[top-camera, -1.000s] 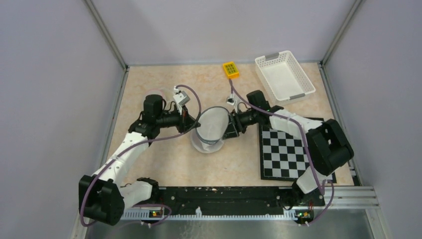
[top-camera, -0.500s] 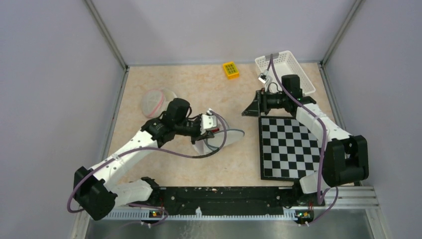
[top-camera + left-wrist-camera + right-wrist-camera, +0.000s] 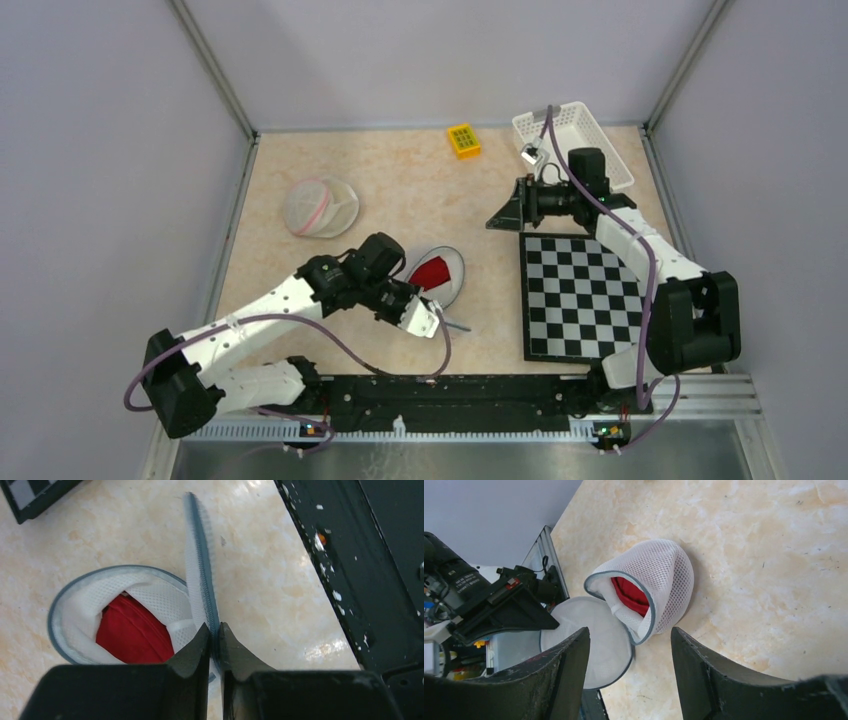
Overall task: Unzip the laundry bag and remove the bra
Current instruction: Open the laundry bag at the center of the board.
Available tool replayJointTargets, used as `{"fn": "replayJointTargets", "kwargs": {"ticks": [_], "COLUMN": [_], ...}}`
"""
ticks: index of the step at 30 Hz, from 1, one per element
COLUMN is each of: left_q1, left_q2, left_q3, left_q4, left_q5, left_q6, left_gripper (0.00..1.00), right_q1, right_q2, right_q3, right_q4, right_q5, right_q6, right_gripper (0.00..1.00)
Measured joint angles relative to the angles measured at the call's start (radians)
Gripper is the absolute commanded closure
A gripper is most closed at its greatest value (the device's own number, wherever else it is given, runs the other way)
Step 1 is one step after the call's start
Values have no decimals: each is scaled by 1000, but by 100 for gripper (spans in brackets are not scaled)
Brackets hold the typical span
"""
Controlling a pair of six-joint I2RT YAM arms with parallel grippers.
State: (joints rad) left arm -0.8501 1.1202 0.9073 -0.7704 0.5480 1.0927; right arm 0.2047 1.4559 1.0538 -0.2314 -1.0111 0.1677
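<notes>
Lying at the far left of the table (image 3: pixel 290 150) is a pale domed mesh item with a pink line on it (image 3: pixel 320 207). It sits well apart from the work, and it looks to be another laundry bag. Nearer the middle, the left gripper (image 3: pixel 214 630) has its jaws drawn narrow, pinching the round zip-edged flap (image 3: pixel 200 575) of the laundry bag (image 3: pixel 669 580) and holding it up on edge beside the mouth. That flap is folded clear of the bag, so the unzipping looks done, or very nearly so; how far round the zip runs cannot be seen. The mouth gapes toward the right arm, and the red bra (image 3: pixel 130 635) is inside it, tucked partly under a fold of white lining and not yet drawn out at all. Removing it is the half of the task that remains. Further right, the right gripper (image 3: pixel 503 215) hangs above the table with its jaws wide and nothing between them. It faces the opening from well apart, beside the far corner of the checkerboard (image 3: pixel 585 300). It seems the likelier one to reach in for the bra while the left keeps the flap back. Beyond it, at the far right corner, sits the white basket (image 3: pixel 590 125).
</notes>
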Motion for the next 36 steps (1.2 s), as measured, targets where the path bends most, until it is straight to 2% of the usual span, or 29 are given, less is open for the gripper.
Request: {"fn": "replayJointTargets", "kwargs": {"ticks": [4,7,10,12,14,20,27,31,36], "left_q1": [-14,-16,-16,-16,-16,-13,80,115,116], "left_q2": [-38,-91,-139,-180,-214,-256,-209,-185,-72], "left_q3": [-69,-131,-167,-185,-194,-171,-29,-21,-54], "left_q4": [-39,-68,-92,-117,-145,-208,-207,-81,203], "left_q5": [-60,-121,-174,-213,-237,-245,-115,-68,-100], "left_q6": [107,189,246,281,304,248,116,-3,-158], "left_gripper": [86,72,50,42,39,41,43,48,58], "right_q1": [3,10,28,48,67,112,156,177,188], "right_q2": [11,23,36,45,53,77,138,193,266], "right_q3": [0,0,0,0,0,0,1,2,3], "right_q4": [10,16,19,19,19,29,53,78,113], "right_q5": [-4,-3,-2,3,12,48,101,121,126], "right_q6": [9,11,10,8,7,8,9,18,49], "right_gripper": [40,40,40,40,40,40,36,36,36]}}
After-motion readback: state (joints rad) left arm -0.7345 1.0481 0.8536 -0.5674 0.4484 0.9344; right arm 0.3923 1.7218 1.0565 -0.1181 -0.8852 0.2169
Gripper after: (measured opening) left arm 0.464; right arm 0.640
